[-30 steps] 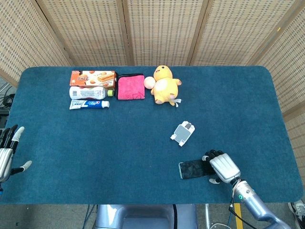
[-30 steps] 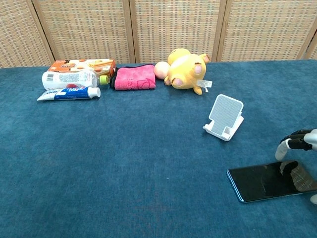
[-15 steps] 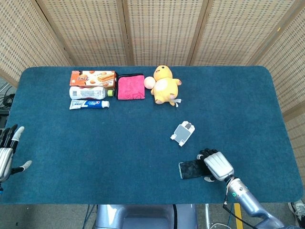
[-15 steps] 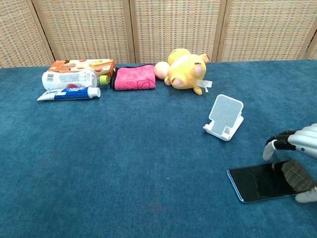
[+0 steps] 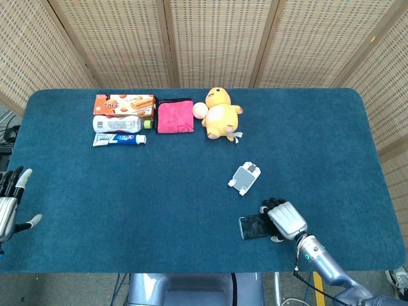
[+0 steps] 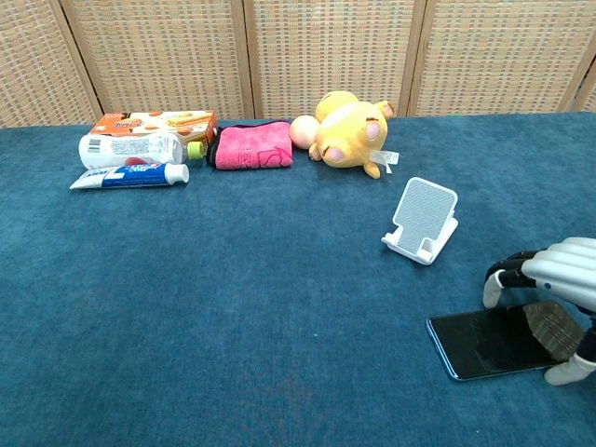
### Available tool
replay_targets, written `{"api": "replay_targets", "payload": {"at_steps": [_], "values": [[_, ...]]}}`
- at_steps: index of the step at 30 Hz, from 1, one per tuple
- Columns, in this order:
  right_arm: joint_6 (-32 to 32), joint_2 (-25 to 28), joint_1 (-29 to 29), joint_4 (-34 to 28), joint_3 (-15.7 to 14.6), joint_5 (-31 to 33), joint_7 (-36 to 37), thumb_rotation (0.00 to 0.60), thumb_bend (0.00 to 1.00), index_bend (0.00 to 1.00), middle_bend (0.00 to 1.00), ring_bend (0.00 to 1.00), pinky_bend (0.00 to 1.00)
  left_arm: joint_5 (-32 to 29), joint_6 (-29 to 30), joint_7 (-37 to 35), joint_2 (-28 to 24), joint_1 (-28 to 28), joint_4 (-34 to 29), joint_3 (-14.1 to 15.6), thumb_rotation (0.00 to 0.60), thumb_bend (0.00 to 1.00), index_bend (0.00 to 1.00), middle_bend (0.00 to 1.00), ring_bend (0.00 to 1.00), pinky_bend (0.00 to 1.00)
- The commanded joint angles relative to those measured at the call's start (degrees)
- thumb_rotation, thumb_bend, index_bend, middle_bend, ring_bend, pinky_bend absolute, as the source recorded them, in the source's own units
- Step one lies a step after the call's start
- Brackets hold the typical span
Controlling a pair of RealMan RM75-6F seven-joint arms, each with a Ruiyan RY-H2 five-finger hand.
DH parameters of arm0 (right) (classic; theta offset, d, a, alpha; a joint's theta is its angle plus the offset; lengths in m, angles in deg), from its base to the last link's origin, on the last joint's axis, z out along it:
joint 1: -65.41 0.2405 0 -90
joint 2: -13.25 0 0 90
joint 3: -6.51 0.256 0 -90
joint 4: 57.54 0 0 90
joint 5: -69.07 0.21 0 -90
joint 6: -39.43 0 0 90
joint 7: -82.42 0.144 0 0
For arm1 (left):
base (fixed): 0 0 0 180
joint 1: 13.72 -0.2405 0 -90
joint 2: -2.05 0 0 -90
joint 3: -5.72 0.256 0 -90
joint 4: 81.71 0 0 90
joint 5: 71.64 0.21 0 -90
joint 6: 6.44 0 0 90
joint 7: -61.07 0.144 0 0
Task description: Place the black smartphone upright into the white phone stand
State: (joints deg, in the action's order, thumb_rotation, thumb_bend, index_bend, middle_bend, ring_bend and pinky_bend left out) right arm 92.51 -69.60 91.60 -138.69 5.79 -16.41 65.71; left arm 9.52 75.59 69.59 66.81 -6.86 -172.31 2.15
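The black smartphone [image 5: 252, 227] [image 6: 482, 343] lies flat, screen up, near the table's front edge. My right hand [image 5: 285, 220] [image 6: 551, 284] arches over its right half, fingers curved down past the far edge and thumb by the near edge, without lifting it. Just beyond the phone the white phone stand [image 5: 245, 177] [image 6: 424, 221] sits with nothing in it. In the head view my left hand [image 5: 9, 205] hovers above the table's left edge, fingers spread and holding nothing.
Along the back of the blue table [image 5: 127, 191] lie a biscuit box [image 5: 124, 103], a white bottle [image 5: 117, 123], a toothpaste tube [image 5: 118, 139], a pink cloth [image 5: 174, 116] and a yellow plush toy [image 5: 221, 115].
My right hand has slid leftward over the phone and now covers more of it. The phone, the stand and my left hand have stayed put.
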Motion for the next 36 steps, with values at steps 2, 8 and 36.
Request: {"api": "replay_targets", "payload": {"at_steps": [2,8,36], "values": [[-1.0,-0.2,0.7,0.4,-0.2,0.3,0.4,0.600,0.16,0.34,0.32,0.26,0.30,-0.2,-0.1,0.2,0.0,0.1,-0.2,-0.1,0.600,0.00,0.00,0.00,0.00,0.00],[0.6,0.2,1.0,0.4,-1.2,-2.3,4.2,0.600,0.35,0.45,0.48,0.43,0.38,-0.6,-0.4,0.3,0.0,0.2,-0.2,-0.1,0.600,0.00,0.00,0.00,0.00,0.00],[3.0,11.3,9.3,-13.5,9.2,-2.9,-25.6,0.600,0.41,0.47,0.50,0.46,0.39,-0.7,-1.0,-1.3,-1.0,0.3,-0.5,0.0,0.600,0.00,0.00,0.00,0.00,0.00]]}}
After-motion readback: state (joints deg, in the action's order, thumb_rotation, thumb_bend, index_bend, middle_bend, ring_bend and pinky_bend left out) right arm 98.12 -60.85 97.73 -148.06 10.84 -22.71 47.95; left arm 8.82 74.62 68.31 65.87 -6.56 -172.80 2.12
